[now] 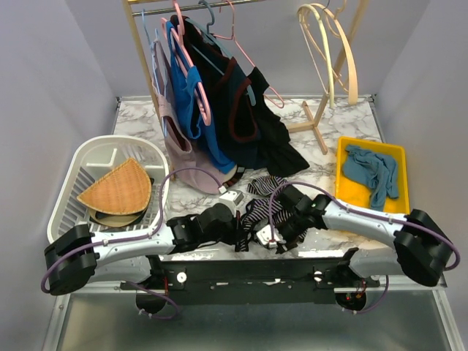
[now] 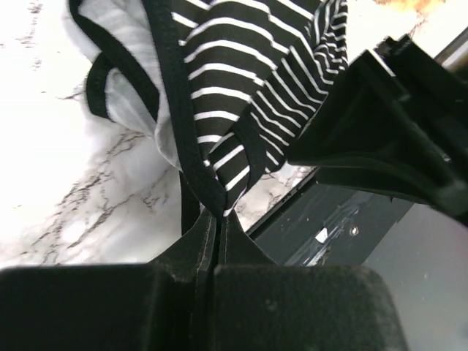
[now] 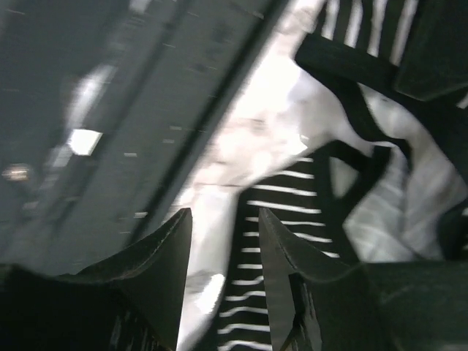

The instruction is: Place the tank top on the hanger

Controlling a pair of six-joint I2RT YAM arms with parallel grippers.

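Note:
The tank top (image 1: 257, 209), thin black-and-white stripes with black edging, lies crumpled on the marble table (image 1: 344, 124) near its front edge, between my two grippers. My left gripper (image 1: 235, 228) (image 2: 217, 218) is shut on the black edging of the tank top (image 2: 241, 95), and the cloth rises from its tips. My right gripper (image 1: 272, 232) (image 3: 224, 218) stands open, its jaws partly apart, with a striped fold of the tank top (image 3: 289, 183) lying between them. The hanger (image 1: 327, 44), a pale cream wooden arch, hangs at the back right.
A clothes rail at the back carries pink hangers (image 1: 191, 69), a blue garment (image 1: 201, 117) and a black garment (image 1: 256, 124). A white basket (image 1: 69, 197) stands at left. A yellow tray (image 1: 351, 191) with teal cloth (image 1: 373, 172) stands at right. The table's dark front frame (image 2: 329, 219) is close.

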